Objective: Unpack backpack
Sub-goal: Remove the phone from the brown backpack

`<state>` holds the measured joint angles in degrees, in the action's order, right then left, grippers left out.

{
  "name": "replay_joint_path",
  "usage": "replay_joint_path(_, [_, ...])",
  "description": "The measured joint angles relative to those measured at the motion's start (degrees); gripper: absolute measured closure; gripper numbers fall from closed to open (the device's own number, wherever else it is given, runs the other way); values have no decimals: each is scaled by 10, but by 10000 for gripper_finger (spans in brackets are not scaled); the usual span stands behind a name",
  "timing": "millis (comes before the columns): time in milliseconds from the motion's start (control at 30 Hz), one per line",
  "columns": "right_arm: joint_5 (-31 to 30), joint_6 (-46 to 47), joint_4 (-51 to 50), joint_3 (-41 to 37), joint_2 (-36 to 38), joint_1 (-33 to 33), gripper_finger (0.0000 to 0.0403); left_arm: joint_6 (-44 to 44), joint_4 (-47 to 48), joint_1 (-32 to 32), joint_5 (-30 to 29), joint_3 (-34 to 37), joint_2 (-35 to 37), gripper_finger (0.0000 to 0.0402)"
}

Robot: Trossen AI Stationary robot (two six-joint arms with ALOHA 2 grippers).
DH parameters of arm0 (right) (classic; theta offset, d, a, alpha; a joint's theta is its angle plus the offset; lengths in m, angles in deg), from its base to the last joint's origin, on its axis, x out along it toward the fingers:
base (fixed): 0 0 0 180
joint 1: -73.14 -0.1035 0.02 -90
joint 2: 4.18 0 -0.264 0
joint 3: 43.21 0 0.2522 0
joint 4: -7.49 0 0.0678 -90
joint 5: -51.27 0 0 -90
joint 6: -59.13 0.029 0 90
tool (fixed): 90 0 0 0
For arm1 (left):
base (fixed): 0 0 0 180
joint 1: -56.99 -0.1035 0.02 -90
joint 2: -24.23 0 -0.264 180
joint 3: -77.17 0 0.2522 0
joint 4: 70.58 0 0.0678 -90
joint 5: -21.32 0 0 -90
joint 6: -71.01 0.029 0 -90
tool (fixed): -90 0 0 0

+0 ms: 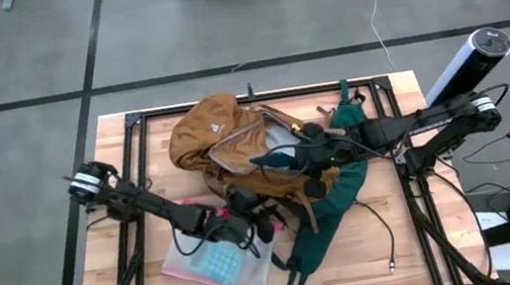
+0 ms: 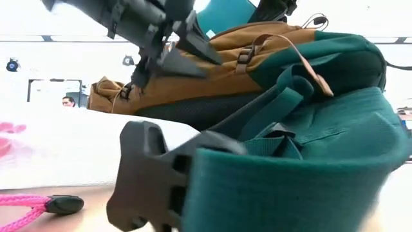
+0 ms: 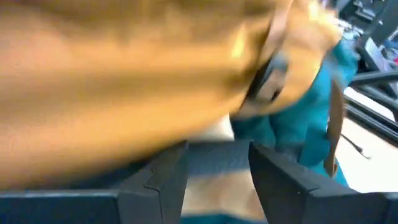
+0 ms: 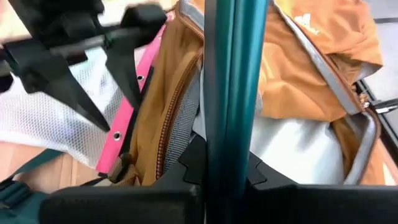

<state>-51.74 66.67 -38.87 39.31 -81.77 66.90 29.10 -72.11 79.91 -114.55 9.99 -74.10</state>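
The large mustard-tan fabric backpack [image 1: 236,150] with dark green back panel and straps lies on its side on the wooden-topped bench [image 1: 404,241], at about the middle, its main opening gaping so that the grey lining [image 4: 292,149] shows. The right gripper [image 1: 309,158] is over the backpack's open mouth with its fingers closed on a separate flat, dark teal item [image 4: 233,93], which runs straight up between them in the right wrist view. The left gripper [image 1: 257,224] is at the backpack's near edge, just above a clear mesh zip pouch with a pink border [image 1: 214,263] that lies flat on the bench beside the backpack; its fingers [image 3: 165,180] stand apart with nothing between them, pointing at the tan fabric. A black plastic buckle [image 2: 151,174] on a green strap end rests on the bench in front of the backpack, near a pink cord [image 2: 26,206].
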Motion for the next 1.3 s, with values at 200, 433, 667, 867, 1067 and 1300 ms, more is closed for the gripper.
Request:
replay_joint_path(200, [42,23,58,-45,-4,-3,393,34,-10,-8,-25,0,-15,244])
replay_joint_path(433, [56,33,151,-102,-6,-3,393,-35,-9,-22,-4,1,-95,244])
replay_joint_path(667, [45,15,200,-105,-8,0,393,-165,-28,-25,38,0,-197,245])
replay_joint_path(867, [40,-1,237,-104,-4,0,390,-164,-40,-24,39,-1,-217,245])
replay_joint_path(1067, [40,-8,236,-104,-4,1,392,-149,-21,-24,81,1,-164,245])
replay_joint_path(1300, [40,5,200,-118,-3,3,393,-27,-3,-7,46,0,-21,245])
